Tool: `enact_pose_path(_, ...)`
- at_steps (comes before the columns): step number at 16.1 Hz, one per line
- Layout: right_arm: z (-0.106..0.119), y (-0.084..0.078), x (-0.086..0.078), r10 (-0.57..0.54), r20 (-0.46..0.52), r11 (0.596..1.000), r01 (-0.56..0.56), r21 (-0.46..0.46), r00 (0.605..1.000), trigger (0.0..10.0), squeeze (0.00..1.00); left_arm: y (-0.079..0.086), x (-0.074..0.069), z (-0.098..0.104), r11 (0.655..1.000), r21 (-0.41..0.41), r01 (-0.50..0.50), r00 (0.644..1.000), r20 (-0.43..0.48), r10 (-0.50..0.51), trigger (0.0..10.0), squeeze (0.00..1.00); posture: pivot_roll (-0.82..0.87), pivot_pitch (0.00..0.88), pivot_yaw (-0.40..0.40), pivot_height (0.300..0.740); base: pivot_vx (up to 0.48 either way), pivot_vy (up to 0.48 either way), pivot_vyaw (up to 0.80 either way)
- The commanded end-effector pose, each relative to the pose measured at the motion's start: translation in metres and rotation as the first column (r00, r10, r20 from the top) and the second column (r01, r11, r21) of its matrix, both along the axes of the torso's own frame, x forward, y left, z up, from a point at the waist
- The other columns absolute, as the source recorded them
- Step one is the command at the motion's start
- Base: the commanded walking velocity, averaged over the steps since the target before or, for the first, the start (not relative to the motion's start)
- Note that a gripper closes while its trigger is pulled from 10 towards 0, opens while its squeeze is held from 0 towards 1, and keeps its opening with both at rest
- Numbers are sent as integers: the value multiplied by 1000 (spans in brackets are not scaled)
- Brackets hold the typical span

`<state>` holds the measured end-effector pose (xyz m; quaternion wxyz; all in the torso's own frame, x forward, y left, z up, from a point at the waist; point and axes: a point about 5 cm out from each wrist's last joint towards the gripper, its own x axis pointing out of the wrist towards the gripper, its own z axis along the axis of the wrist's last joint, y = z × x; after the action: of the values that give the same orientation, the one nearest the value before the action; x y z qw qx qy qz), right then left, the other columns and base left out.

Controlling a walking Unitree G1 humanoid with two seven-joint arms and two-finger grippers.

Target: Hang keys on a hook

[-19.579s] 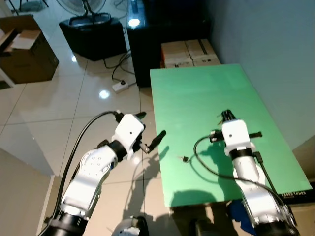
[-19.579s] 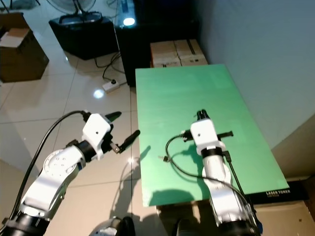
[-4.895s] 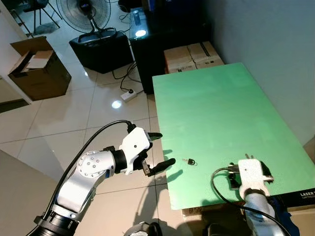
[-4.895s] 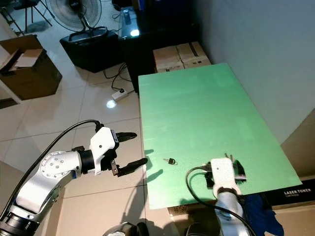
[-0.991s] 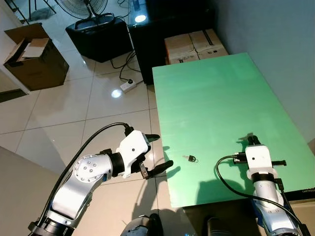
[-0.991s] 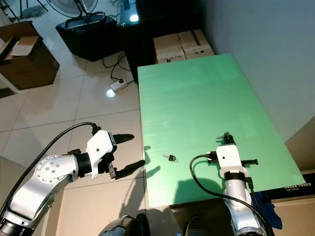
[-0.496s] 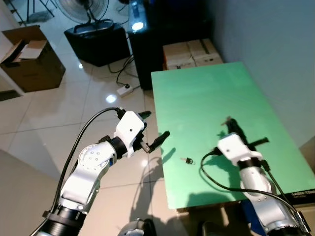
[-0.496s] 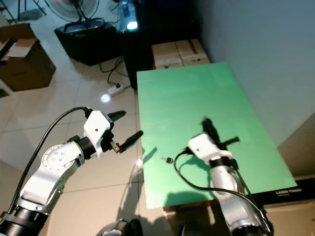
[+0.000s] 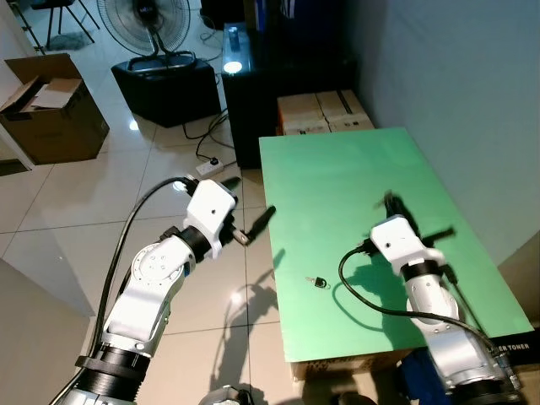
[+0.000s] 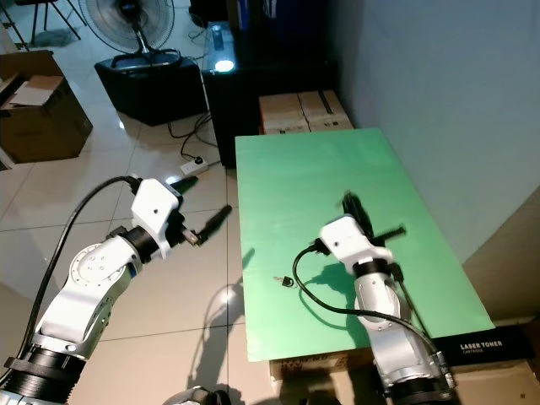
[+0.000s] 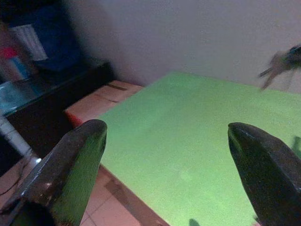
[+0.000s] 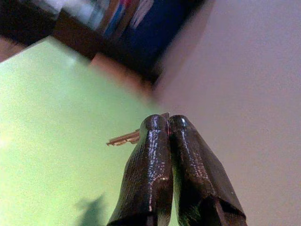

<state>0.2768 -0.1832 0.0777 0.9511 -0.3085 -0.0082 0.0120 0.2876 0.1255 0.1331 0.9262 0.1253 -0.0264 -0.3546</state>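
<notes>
Now the right gripper [image 12: 162, 123], pinching a key [image 12: 123, 138] mid-frame, should keep firm; left gripper [image 11: 164, 155] gapes wide.

Your right gripper [image 12: 168, 127] was sitting down at the near edge of the green table [image 9: 354, 169] about five seconds ago; now it's up over the middle, fingers pinched on a key [image 12: 124, 138] and pointing toward 12 o'clock. The left gripper [image 9: 251, 221] lifted and swung up toward 1 o'clock, jaws spread.
</notes>
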Motion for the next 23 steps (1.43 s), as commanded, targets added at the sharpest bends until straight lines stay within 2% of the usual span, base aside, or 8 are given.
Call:
enact_pose_path(1, -21, -6, -2, -26, -143, 997, 37, 72, 989, 10000, 0, -7, -8, -7, 995, 40, 96, 995, -31, -95, 10000, 0, -109, 18, 100, 740, 0, 0, 0)
enact_pose_path(5, -39, -14, 1, -28, -247, 991, 59, 121, 969, 10000, 0, -13, -4, -8, 994, -2, 111, 992, -54, -111, 10000, 0, -104, 43, 119, 740, 0, 0, 0)
enact_pose_path(9, -53, -23, 3, -24, -354, 993, 63, 99, 935, 10000, 0, -12, -14, -14, 986, 3, 167, 980, -110, -166, 10000, 0, -84, 88, 104, 740, 0, 0, 0)
enact_pose_path(11, -62, -21, 0, 7, -408, 994, 37, 98, 913, 10000, 0, -11, -18, -16, 985, 5, 170, 978, -120, -168, 10000, 0, -79, 107, 102, 740, 0, 0, 0)
enact_pose_path(16, -66, -8, 4, 73, -433, 989, -8, 150, 899, 10000, 0, -11, -21, -17, 982, 20, 189, 974, -133, -185, 10000, 0, -80, 137, 109, 740, 0, 0, 0)
enact_pose_path(17, -66, -6, 4, 75, -436, 987, -5, 159, 897, 10000, 725, -11, -21, -17, 981, 20, 192, 973, -134, -187, 10000, 0, -79, 138, 108, 740, 0, 0, 0)
enact_pose_path(18, -67, -5, 4, 79, -440, 986, -6, 165, 894, 10000, 1000, -12, -22, -17, 981, 20, 194, 972, -136, -190, 10000, 0, -78, 140, 113, 740, 0, 0, 0)
enact_pose_path(23, -62, -4, 6, 90, -397, 982, -16, 187, 913, 10000, 1000, -11, -21, -15, 979, 30, 204, 971, -135, -198, 10000, 0, -75, 139, 118, 740, 0, 0, 0)
